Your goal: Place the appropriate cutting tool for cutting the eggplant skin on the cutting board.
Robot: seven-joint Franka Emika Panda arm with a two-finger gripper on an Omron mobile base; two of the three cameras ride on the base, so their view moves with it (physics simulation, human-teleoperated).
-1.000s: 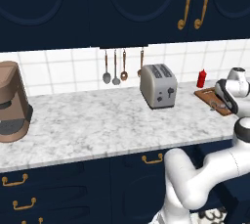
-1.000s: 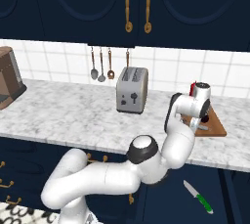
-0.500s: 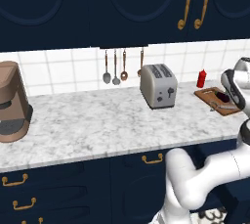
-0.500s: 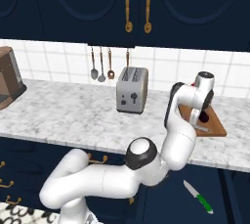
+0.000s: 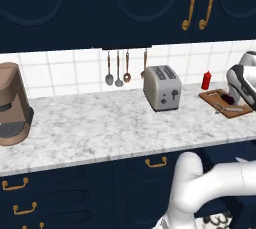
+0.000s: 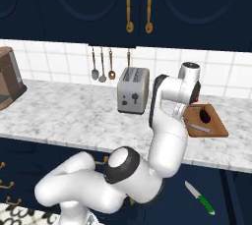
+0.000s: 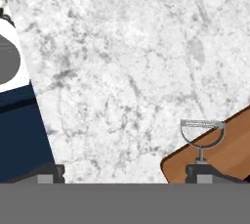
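A: Hand view: cutting tool (image 7: 201,135) lies at the cutting board's (image 7: 229,154) corner, head overhanging the marble counter (image 7: 122,71).
B: Gripper (image 7: 124,178)?
A: Fingers wide apart, grasping nothing. Right base view: eggplant (image 6: 204,115) near the board's back edge.

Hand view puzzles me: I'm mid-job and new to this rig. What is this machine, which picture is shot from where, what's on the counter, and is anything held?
The machine is a white robot arm on a driving base, ending in a two-finger pincer. Two pictures come from cameras on the base, behind the arm to its left and right. The third looks along the pincer from the hand. On the marble counter stand a coffee machine, a toaster, a red bottle and the cutting board. On the board lie the eggplant and the peeler, its head overhanging the edge. A green knife lies in an open drawer below the counter. The pincer is open and holds nothing.
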